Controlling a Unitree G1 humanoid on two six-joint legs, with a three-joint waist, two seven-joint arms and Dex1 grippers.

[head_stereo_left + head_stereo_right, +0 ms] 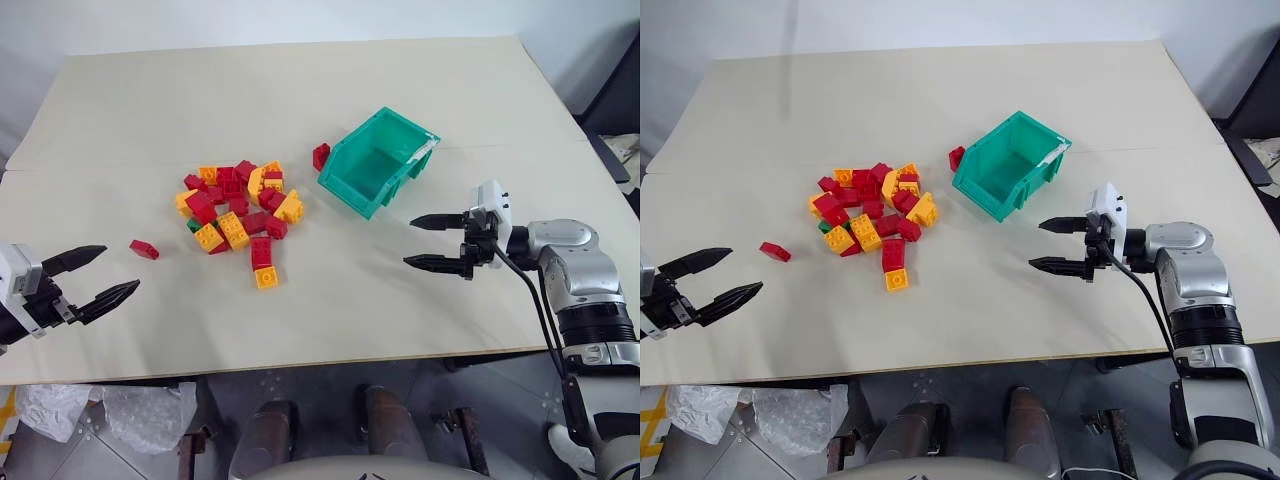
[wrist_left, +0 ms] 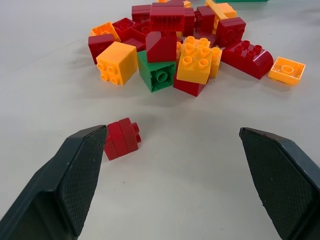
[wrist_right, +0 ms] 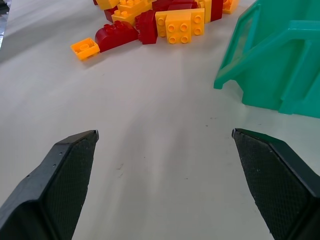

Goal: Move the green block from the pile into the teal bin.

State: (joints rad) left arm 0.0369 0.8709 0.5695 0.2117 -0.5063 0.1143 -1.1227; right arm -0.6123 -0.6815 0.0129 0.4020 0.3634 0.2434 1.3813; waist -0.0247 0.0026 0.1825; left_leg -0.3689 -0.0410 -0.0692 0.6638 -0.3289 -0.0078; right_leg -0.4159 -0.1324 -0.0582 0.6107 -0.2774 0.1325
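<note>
- On my left, the left gripper (image 1: 108,273) hangs over the near left part of the table (image 1: 330,90), jaws spread wide and holding nothing.
- Just beyond it, a lone red brick (image 1: 143,249) lies apart from the heap.
- Mid-table sits the pile (image 1: 240,205) of red and yellow-orange bricks; the green block (image 2: 157,76) is wedged at its near-left edge, partly under a red brick, studs facing sideways.
- Right of the pile stands the teal bin (image 1: 385,185), with a white strip on its rim; I can read no writing on it. Another red brick (image 1: 320,156) touches its left side.
- Farthest right, the right gripper (image 1: 424,243) hovers near the bin, jaws wide apart, empty.
</note>
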